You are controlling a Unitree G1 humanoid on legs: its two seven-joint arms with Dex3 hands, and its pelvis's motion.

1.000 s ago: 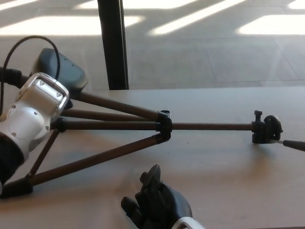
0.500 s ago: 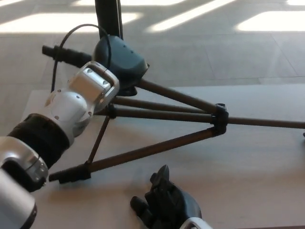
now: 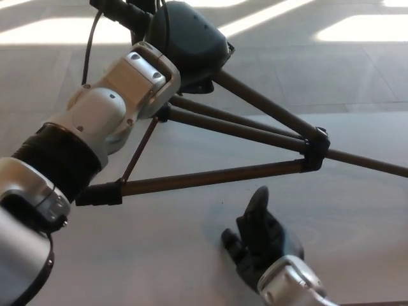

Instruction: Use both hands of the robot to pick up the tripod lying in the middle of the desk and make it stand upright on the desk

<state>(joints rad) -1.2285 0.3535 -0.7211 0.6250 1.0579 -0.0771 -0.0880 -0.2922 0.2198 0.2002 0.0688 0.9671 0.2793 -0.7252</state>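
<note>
The tripod (image 3: pixel 210 177) is dark brown with three spread legs that meet at a black collar (image 3: pixel 315 150); its centre column runs off the right edge, and its head is out of the picture. My left hand (image 3: pixel 191 41) is shut on the upper end of the far leg and holds it tilted up off the desk (image 3: pixel 159 255). The near leg's foot (image 3: pixel 99 194) lies low by my left forearm. My right hand (image 3: pixel 261 236) is open near the front edge, below the near leg and apart from it.
Beyond the desk's far edge lies a grey floor with sunlit patches (image 3: pixel 357 29). A black cable (image 3: pixel 94 41) loops off my left wrist. My left forearm (image 3: pixel 95 127) crosses over the tripod's leg ends at the left.
My left hand has risen and moved right with the far leg's end, tilting the tripod up. My right hand has edged up toward the near leg. The camera has also shifted.
</note>
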